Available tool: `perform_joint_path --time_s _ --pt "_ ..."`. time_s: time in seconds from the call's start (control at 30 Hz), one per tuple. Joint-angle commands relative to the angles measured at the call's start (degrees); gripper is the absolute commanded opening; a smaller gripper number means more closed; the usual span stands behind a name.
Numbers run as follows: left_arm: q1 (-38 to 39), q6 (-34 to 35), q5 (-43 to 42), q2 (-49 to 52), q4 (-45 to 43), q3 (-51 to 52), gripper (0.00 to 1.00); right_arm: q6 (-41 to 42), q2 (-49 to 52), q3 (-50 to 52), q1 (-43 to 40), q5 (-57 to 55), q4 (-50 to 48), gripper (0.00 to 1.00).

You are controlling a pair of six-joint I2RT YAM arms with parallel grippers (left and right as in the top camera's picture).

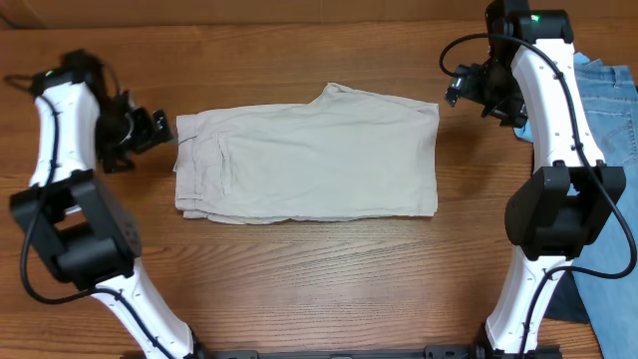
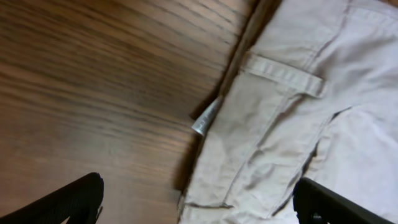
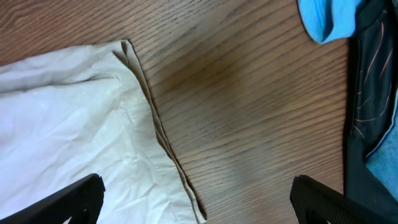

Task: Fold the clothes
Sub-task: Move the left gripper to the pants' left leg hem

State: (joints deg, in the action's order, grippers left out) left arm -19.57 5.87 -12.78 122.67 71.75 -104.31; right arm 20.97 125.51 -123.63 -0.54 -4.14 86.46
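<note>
Jeans (image 1: pixel 613 100) are cut off by the frame edge and the right arm (image 1: pixel 555 110).

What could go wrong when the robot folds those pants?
The left gripper, open beside the beige trousers, might pinch only the top layer, so the layers could slide apart. The right gripper, also open, hangs near the blue jeans and might snag them.
</note>
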Motion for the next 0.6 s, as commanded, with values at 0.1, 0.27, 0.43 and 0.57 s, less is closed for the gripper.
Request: perform_joint_path --time_s 0.1,0.27,0.43,0.57 --pt "-1.75 -8.37 -15.34 -0.61 -6.14 9.33 0.93 0.20 -1.27 0.15 0.13 2.67 -1.55 1.00" --pt "-1.73 -8.07 -17.55 -0.52 -11.43 14.45 0.92 0.20 -1.27 0.15 0.15 2.95 -2.25 1.00" --pt "-1.79 -6.93 -17.25 -0.52 -16.72 19.87 0.94 -0.22 -1.27 0.15 0.13 2.93 -2.19 1.00" --pt "-1.75 -6.95 -17.31 -0.52 -20.17 23.37 0.93 -0.22 -1.27 0.15 0.13 2.93 -2.16 1.00"
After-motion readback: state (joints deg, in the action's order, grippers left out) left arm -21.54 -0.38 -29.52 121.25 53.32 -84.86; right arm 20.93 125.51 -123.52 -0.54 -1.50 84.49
